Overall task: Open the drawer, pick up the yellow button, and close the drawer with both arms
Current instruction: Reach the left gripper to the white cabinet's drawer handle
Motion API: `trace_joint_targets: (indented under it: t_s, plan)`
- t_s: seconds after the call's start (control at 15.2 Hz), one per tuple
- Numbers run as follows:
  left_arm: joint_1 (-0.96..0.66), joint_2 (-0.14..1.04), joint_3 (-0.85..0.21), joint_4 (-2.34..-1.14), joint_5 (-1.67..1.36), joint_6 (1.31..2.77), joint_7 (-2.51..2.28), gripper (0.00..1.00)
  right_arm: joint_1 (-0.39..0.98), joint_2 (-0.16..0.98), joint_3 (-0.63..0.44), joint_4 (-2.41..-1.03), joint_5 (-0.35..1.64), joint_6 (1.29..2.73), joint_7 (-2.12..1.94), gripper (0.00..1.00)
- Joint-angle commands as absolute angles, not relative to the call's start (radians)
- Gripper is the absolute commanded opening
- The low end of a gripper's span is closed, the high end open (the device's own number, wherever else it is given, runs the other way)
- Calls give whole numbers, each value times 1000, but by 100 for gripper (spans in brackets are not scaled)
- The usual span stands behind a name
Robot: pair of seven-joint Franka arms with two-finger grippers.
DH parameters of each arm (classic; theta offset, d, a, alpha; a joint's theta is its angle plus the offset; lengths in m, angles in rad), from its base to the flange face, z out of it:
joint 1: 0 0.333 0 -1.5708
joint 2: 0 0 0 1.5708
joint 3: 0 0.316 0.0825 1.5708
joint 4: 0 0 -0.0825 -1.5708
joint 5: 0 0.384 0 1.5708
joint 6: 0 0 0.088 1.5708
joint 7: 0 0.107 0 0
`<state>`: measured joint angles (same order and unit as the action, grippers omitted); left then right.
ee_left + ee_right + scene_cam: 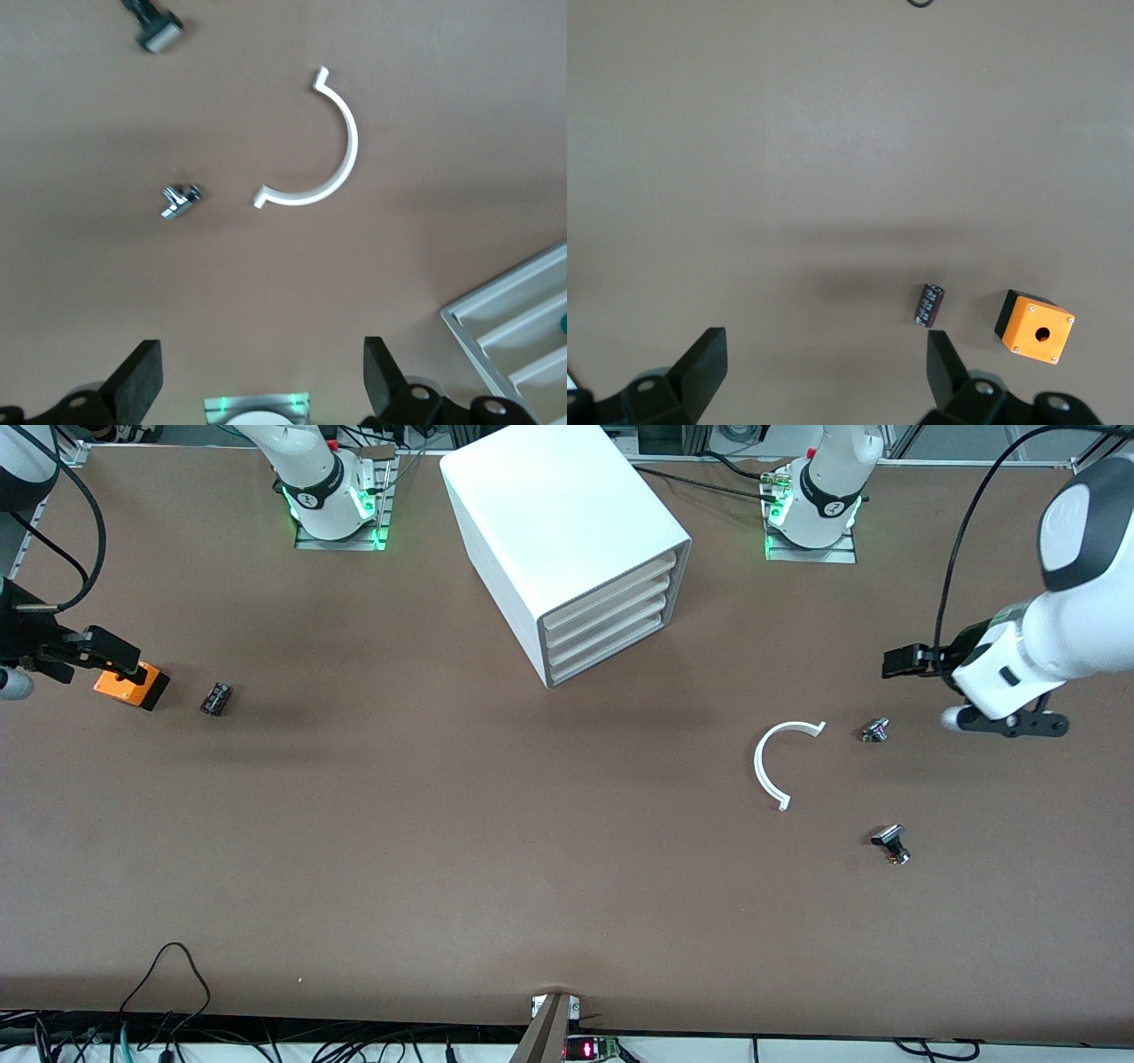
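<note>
Brown table (443, 824); white cabinet (558, 531), drawer (611, 593) shut. Left end effector (257, 385), right end effector (824, 381) both released, hovering.

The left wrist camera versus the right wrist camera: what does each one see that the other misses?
Only the left wrist view shows the white curved strip, two small silver-black parts and a corner of the cabinet with its stacked drawer fronts. Only the right wrist view shows the orange cube with a hole in its top and a small dark cylinder beside it. Both share the bare brown table and their own gripper, left gripper and right gripper, each with fingers spread open and holding nothing.
</note>
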<state>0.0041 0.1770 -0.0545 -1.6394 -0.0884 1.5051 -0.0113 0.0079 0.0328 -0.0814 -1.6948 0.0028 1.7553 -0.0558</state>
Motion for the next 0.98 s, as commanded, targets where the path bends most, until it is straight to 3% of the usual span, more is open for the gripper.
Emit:
trace_joint_targets:
  t_s: [0.0,0.26,0.53,0.92]
  plan:
    - [12,207,-52,-1630,-196,1419,44,100,6,20,-90,-1710,6,1749,-69,100]
    - [0,224,-57,-1808,-485,1425,54,100,3,55,-94,-1710,6,1749,-75,100]
    - [-3,265,-148,-1919,-707,1439,77,100,24,121,-84,-1709,5,1749,-74,100]
    - [-3,299,-340,-2115,-935,1693,245,100,26,126,-86,-1709,0,1740,-89,100]
